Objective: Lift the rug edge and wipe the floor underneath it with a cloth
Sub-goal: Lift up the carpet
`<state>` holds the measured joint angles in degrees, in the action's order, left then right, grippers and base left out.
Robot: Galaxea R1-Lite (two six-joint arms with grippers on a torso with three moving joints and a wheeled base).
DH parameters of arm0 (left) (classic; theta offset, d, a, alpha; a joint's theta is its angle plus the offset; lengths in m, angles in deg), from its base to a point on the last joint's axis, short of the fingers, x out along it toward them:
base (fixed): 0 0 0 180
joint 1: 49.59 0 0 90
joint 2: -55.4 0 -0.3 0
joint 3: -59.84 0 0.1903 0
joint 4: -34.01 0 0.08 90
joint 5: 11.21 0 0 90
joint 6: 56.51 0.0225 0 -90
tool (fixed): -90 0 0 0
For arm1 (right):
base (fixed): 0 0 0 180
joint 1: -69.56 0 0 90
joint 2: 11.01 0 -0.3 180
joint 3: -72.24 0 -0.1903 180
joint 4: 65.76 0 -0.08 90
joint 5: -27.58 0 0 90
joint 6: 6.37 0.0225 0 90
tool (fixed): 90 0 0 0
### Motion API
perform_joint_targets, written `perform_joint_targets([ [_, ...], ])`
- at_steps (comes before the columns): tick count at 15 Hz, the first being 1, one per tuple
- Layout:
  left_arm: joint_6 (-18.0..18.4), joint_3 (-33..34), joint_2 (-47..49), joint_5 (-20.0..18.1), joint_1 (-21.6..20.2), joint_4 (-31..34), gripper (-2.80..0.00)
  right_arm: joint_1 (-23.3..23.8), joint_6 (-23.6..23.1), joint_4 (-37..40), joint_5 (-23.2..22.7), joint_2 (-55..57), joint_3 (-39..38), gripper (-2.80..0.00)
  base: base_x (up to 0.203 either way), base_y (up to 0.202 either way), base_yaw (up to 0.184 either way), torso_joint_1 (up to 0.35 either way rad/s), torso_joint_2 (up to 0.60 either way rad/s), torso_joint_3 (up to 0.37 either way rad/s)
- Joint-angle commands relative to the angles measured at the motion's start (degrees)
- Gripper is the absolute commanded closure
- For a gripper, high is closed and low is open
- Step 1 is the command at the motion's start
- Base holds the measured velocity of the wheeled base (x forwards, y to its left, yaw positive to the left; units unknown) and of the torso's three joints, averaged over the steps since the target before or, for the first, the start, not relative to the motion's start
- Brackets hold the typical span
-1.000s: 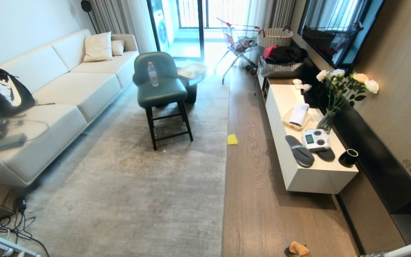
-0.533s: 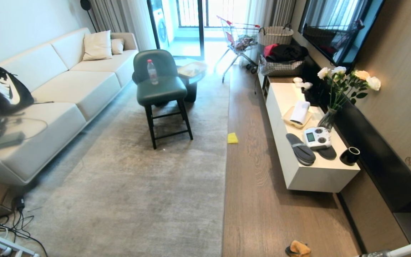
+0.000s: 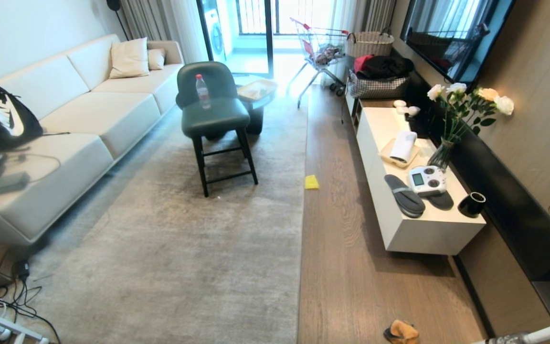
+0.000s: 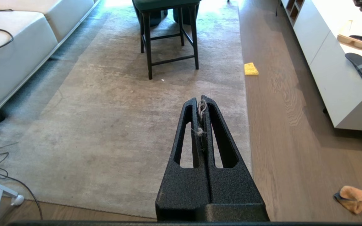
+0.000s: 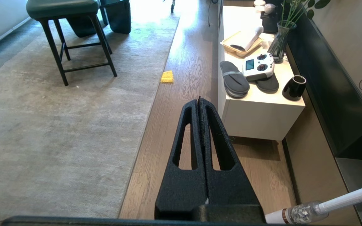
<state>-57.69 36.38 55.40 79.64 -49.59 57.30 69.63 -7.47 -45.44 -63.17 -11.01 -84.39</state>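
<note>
Both pincers pressed together and empty, left pincer (image 4: 202, 99) above the rug edge (image 3: 302, 229), right pincer (image 5: 199, 100) over the floor (image 3: 351, 267), orange cloth (image 3: 401, 331) crumpled just right of that rug edge — best approached low, opening wide before pinching the fuzzy bunch.

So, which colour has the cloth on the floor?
Orange, with a grey edge; the cloth shows best in the left wrist view.

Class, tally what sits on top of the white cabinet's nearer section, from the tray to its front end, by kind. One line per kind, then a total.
Slippers: 2
Handheld controller: 1
Black cup: 1
Vase of roses: 1
Tray with a smooth white device: 1
Total: 6
</note>
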Motion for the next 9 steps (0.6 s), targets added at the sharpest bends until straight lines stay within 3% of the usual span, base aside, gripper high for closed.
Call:
perform_joint_targets([
  [1,-0.05,0.01,0.0,0.03,0.0,-0.01,0.0,-0.05,-0.04,-0.03,-0.05,0.0,0.0,0.0,0.0,0.0,0.0,-0.122,0.31,0.174],
  [9,-0.05,0.01,0.0,0.03,0.0,-0.01,0.0,0.01,-0.04,-0.03,-0.05,0.0,0.0,0.0,0.0,0.0,0.0,-0.138,0.34,0.195],
])
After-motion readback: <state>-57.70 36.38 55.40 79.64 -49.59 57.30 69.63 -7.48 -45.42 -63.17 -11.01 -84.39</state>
